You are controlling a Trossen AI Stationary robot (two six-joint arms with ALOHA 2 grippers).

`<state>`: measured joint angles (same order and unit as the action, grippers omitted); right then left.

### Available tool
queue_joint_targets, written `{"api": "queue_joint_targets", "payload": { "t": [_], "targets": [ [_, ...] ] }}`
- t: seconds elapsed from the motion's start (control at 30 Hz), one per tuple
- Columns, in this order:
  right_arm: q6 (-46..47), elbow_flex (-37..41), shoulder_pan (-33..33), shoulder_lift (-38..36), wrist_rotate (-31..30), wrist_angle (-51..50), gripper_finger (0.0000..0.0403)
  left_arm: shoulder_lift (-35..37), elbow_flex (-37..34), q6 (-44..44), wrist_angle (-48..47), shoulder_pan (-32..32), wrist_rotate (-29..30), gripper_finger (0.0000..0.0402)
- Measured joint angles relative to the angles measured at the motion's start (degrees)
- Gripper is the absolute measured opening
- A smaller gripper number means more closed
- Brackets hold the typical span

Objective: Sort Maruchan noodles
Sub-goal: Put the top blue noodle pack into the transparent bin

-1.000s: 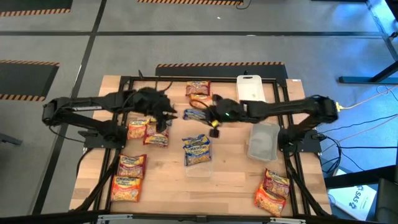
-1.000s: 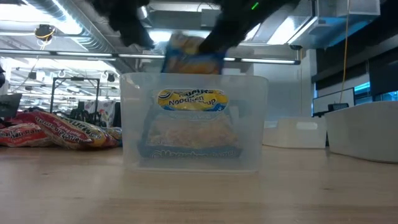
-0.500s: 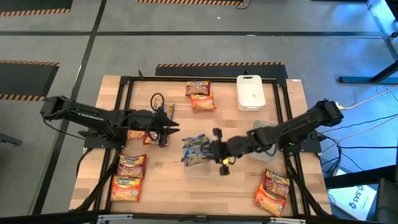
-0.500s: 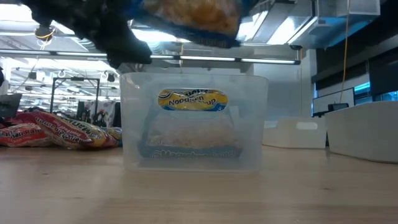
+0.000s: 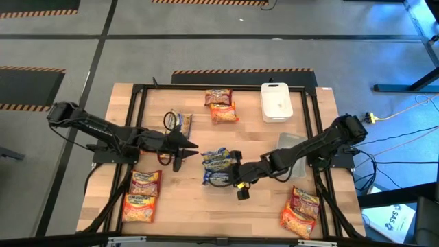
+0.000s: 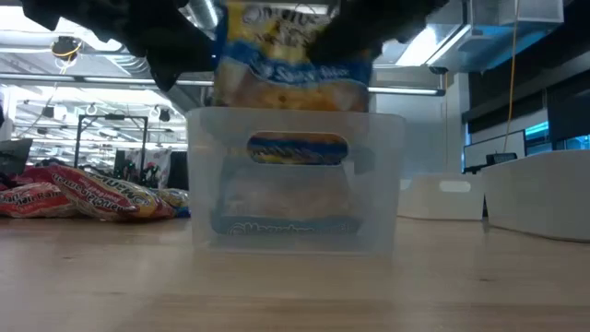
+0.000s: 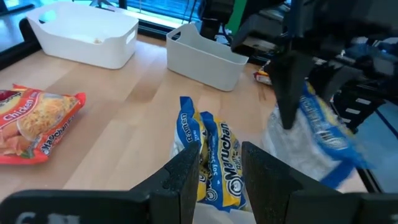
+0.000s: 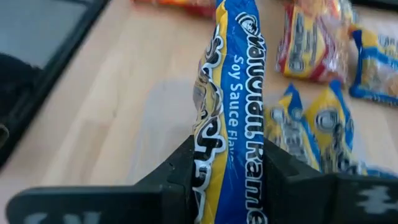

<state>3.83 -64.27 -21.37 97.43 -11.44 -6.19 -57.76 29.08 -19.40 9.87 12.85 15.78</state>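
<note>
Wooden table (image 5: 185,199), clear bin (image 6: 295,180) at centre with blue noodle packet (image 6: 297,189) inside; right gripper (image 5: 232,169) above bin, clamped on blue soy-sauce packet (image 8: 233,106) hanging over rim; left gripper (image 5: 180,146) just left, fingers part open and empty; orange packets (image 5: 140,195) front left

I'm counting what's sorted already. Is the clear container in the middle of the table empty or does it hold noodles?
It holds noodles: a blue-and-yellow packet shows through the clear container, below the packet gripped by the right gripper.
</note>
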Motion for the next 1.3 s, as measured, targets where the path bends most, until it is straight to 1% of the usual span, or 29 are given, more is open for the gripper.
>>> {"api": "queue_joint_targets", "payload": {
  "t": [0.07,0.23,0.47,0.57,0.67,0.77,0.93,1.13,1.23,1.3],
  "targets": [
    [0.0,0.4,-0.3,-0.4,-1.0,-2.1,0.0093,0.0,0.0,0.0,0.1,0.2,0.1,0.0114],
    [-1.3,0.2,-0.9,-1.1,-1.6,-1.3,0.0091,0.0,0.0,0.0,0.1,0.3,0.4,0.0114],
    [0.0,0.2,0.6,3.2,1.7,-0.9,0.0093,0.0,0.0,0.4,0.1,0.3,4.5,0.0114],
    [0.0,0.2,0.5,4.5,1.3,-0.6,0.0093,0.0,0.0,0.4,0.1,0.3,4.6,0.0114],
    [0.7,0.2,0.7,5.0,0.7,-0.9,0.0104,0.0,0.0,0.4,0.1,0.3,4.6,0.0114],
    [2.1,0.2,1.8,5.4,3.5,-1.2,0.0120,0.0,0.0,0.4,0.1,0.3,4.6,0.0114],
    [5.1,0.2,3.1,5.8,0.5,-1.4,0.0155,0.0,0.0,0.4,0.1,0.3,4.6,0.0114],
    [4.7,0.2,3.2,5.8,-0.6,-1.4,0.0233,0.0,0.0,0.5,0.1,0.3,4.6,0.0114],
    [3.8,0.2,3.0,4.3,-0.6,-2.3,0.0269,0.0,0.0,0.5,0.2,0.3,4.6,0.0114],
    [3.4,0.2,3.0,2.5,-0.5,-3.5,0.0286,0.0,0.0,0.7,0.6,0.1,5.8,0.0114]
  ]
}}
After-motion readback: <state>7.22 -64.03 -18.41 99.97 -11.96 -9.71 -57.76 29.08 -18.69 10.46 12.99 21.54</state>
